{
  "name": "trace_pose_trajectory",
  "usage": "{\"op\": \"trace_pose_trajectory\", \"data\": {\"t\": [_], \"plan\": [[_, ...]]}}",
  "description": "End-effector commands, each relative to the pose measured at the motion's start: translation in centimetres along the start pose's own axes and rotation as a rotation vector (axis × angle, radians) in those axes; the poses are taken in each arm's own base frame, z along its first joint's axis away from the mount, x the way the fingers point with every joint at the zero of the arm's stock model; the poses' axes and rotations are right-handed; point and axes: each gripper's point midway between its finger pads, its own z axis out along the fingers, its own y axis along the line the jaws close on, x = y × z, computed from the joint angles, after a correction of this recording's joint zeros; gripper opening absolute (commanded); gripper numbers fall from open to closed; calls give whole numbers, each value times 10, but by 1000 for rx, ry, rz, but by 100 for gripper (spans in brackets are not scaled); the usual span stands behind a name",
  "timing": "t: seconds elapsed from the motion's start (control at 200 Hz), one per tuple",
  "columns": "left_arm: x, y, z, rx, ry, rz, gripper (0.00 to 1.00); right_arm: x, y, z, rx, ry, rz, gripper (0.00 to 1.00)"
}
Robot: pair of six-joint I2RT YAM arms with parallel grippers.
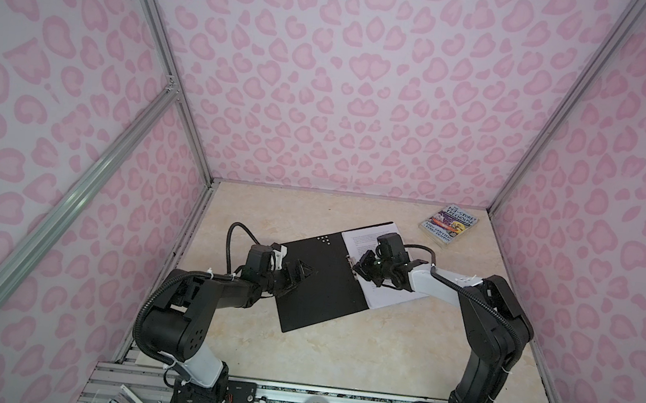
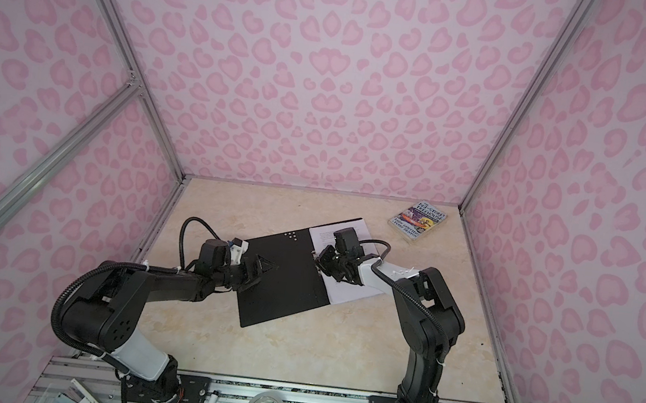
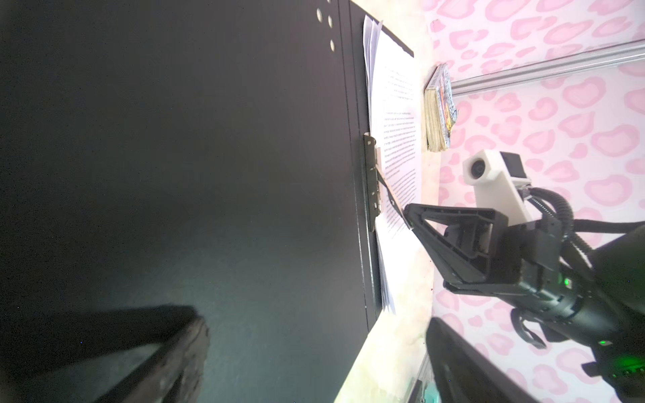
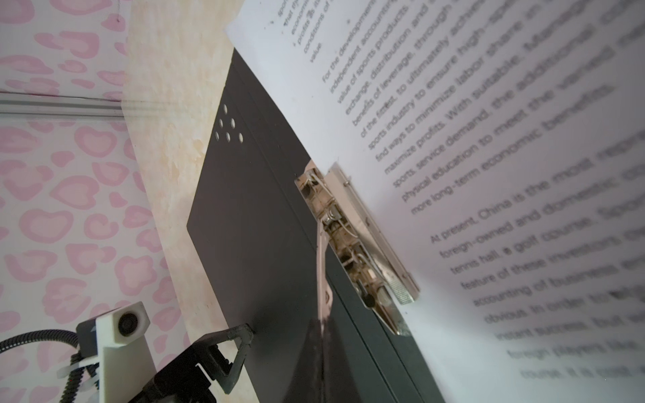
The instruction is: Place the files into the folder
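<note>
Folder is lying open, black inside up, at the centre of the tabletop in both top views, its spine running steeply from upper left to lower right. Files are lying stacked on the flap right of the spine, one long edge lying against the spine clip. Right gripper is reaching in from the right over the sheets. Its jaws are clenched and appear to be pinching the thin clip lever, which is standing raised off the clip. Left gripper is sitting released, jaws wide, over the bare left flap, one tip touching it, grasping nothing. The clip is lying directly at the right claw's tips, its long axis parallel to the spine, so the right arm is the nearer one. Judgement: the coming move is turning on swinging the lever about that axis while the left claw is steadying the flap. Paperback book is lying well apart at the upper right of the tabletop
</note>
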Motion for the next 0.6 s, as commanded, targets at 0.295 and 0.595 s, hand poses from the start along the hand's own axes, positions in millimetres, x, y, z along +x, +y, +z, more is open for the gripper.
{"op": "trace_pose_trajectory", "data": {"t": [0.295, 0.595], "plan": [[29, 76, -4, -282, 56, -193, 100, 8, -88, 0, 317, -34, -124, 0], [28, 79, -5, -291, 50, -196, 100, 10, -122, -1, 434, -46, -166, 0]]}}
